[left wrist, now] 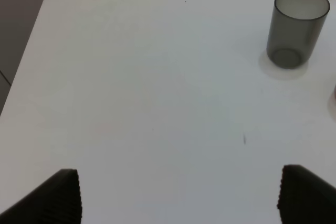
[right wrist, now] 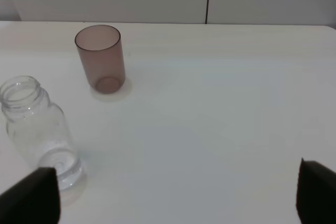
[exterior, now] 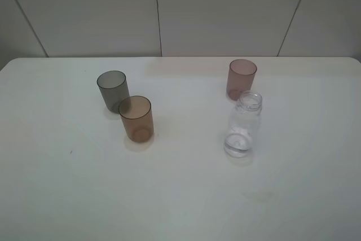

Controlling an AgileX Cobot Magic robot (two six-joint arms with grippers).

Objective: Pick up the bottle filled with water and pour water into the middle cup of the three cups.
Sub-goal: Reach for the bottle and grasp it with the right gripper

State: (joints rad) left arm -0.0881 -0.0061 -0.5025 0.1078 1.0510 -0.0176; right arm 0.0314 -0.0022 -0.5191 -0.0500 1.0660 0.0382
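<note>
the right gripper [right wrist: 176, 195] is open, its two dark fingertips [right wrist: 31, 195] spread wide with nothing between them. the bottle [right wrist: 39, 129] stands upright on the white table [right wrist: 220, 129] just ahead of that gripper, off to its inner side and close in front of one fingertip but not touching it. it is clear, has no cap, and holds only a shallow layer of water [right wrist: 60, 163] at its base. further ahead of the right gripper, beyond the bottle, the pink cup [right wrist: 101, 59] stands upright with its mouth up.

the left gripper [left wrist: 178, 198] is open too, fingertips [left wrist: 58, 198] far apart over bare table and holding nothing. well ahead of it, toward its inner side, the grey cup [left wrist: 295, 27] stands upright.

the high camera shows neither arm. in that view the amber cup [exterior: 136, 118], the middle one, stands upright just in front of the grey cup [exterior: 112, 90], the two nearly touching, on the left gripper's side of the table [exterior: 180, 196]. the bottle [exterior: 243, 125] stands on the right gripper's side, well apart from the amber cup and just in front of the pink cup [exterior: 241, 78]. the water [exterior: 237, 142] sits low in the bottle. whether the amber cup holds any liquid cannot be told.
</note>
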